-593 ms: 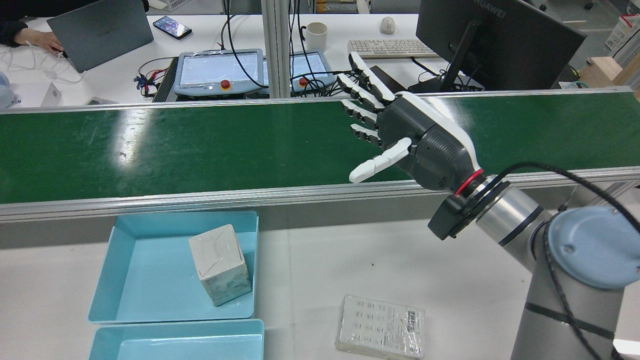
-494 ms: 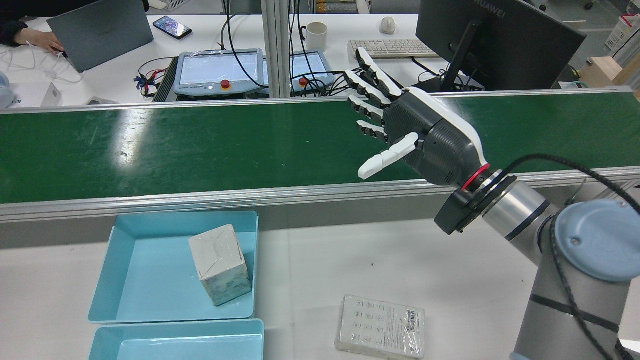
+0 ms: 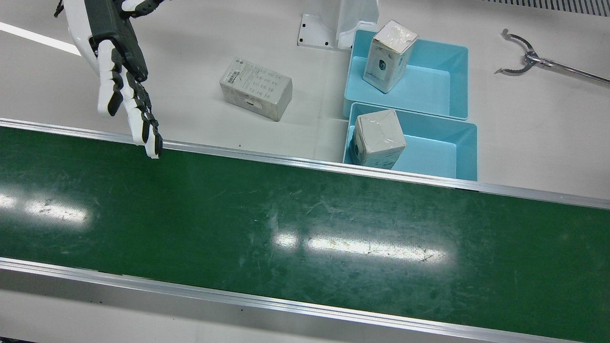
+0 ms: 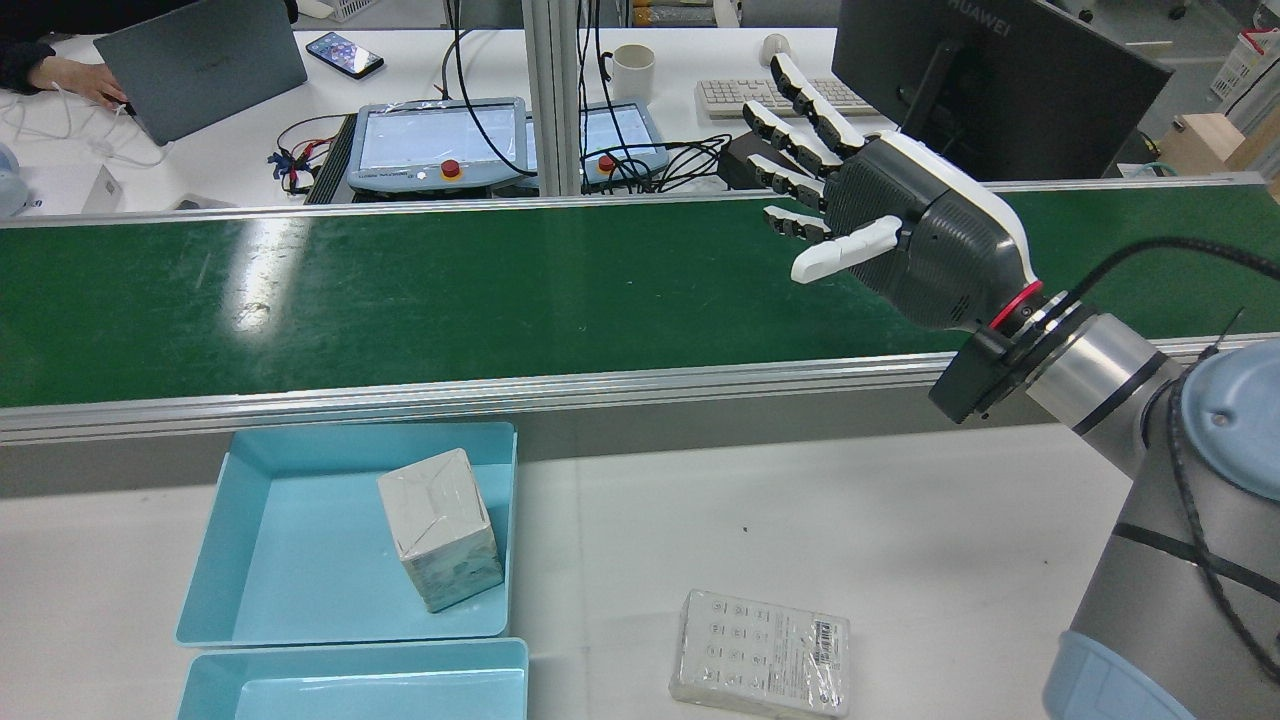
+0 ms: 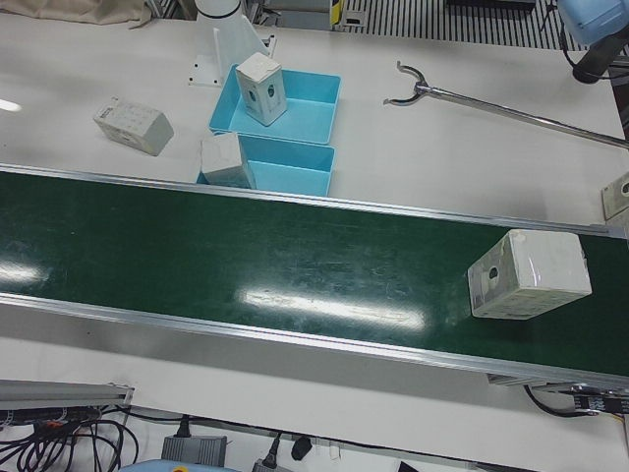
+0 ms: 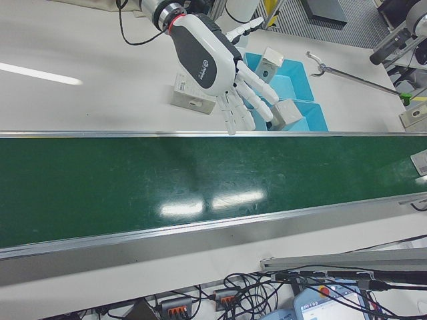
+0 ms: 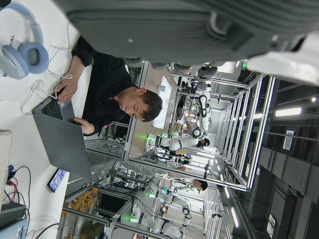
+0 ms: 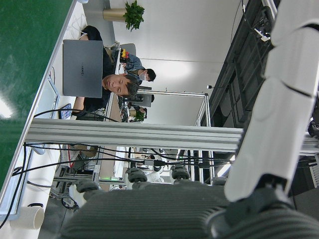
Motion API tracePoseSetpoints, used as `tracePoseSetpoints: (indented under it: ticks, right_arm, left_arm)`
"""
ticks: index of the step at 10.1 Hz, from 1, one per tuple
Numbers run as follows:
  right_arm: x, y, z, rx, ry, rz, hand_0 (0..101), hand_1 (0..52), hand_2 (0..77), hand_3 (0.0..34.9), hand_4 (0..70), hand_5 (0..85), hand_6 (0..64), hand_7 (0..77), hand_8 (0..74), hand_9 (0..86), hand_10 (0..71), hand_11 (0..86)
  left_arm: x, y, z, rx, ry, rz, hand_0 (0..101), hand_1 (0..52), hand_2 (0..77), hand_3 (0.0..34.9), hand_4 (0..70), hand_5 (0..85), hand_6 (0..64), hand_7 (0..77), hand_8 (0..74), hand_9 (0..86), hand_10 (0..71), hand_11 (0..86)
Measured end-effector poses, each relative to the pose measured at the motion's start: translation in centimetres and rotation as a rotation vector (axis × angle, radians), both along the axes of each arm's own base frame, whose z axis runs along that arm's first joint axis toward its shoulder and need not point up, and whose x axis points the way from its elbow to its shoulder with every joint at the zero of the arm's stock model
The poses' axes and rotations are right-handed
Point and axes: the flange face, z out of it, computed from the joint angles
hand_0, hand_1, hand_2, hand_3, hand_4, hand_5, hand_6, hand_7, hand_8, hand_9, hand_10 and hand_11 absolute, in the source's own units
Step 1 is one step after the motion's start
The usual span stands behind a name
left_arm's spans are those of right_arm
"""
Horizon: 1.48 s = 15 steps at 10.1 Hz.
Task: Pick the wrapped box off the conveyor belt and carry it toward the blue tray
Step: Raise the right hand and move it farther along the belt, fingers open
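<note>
A wrapped white box (image 5: 529,273) rides the green conveyor belt (image 5: 295,265) at the right end of the left-front view; no other view shows it clearly. My right hand (image 4: 900,240) hovers open over the belt's near edge, fingers (image 4: 800,150) spread and holding nothing. It also appears as the right hand (image 3: 119,62) in the front view and as the right hand (image 6: 213,67) in the right-front view, far from that box. Two blue trays (image 3: 429,90) (image 3: 429,152) sit beside the belt, each holding a wrapped box (image 3: 388,55) (image 3: 379,138). Only a blurred dark palm (image 7: 174,25) of my left hand shows.
Another wrapped box (image 4: 760,655) lies flat on the white table near the trays (image 4: 250,560). A metal grabber tool (image 3: 524,59) rests on the table past the trays. Teach pendants (image 4: 440,145), a monitor and a person's hand at a laptop (image 4: 75,75) lie beyond the belt.
My right hand has risen and moved right and farther across the belt, staying open. The boxes and trays have not moved.
</note>
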Motion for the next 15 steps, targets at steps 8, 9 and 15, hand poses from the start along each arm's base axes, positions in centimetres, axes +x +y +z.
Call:
tracePoseSetpoints:
  ticks: [8, 9, 15]
  right_arm:
    - [0.3, 0.4, -0.2, 0.000, -0.038, -0.036, 45, 8.7, 7.6, 30.2, 0.0, 4.4, 0.0, 0.0, 3.3, 1.1, 0.0, 1.1]
    - [0.4, 0.3, -0.2, -0.003, -0.045, -0.036, 45, 8.7, 8.2, 30.2, 0.0, 4.4, 0.0, 0.0, 3.3, 1.1, 0.0, 1.1]
    - [-0.2, -0.9, 0.8, -0.019, 0.020, -0.011, 45, 10.4, 7.6, 30.2, 0.0, 5.5, 0.0, 0.0, 3.3, 1.1, 0.0, 1.1]
  left_arm:
    - [0.0, 0.0, 0.0, 0.000, 0.000, 0.000, 0, 0.0, 1.1, 0.0, 0.0, 1.1, 0.0, 0.0, 0.0, 0.0, 0.0, 0.0]
    - [0.0, 0.0, 0.0, 0.000, 0.000, 0.000, 0, 0.0, 1.1, 0.0, 0.0, 1.1, 0.0, 0.0, 0.0, 0.0, 0.0, 0.0]
    - [0.0, 0.0, 0.0, 0.000, 0.000, 0.000, 0, 0.0, 1.1, 0.0, 0.0, 1.1, 0.0, 0.0, 0.0, 0.0, 0.0, 0.0]
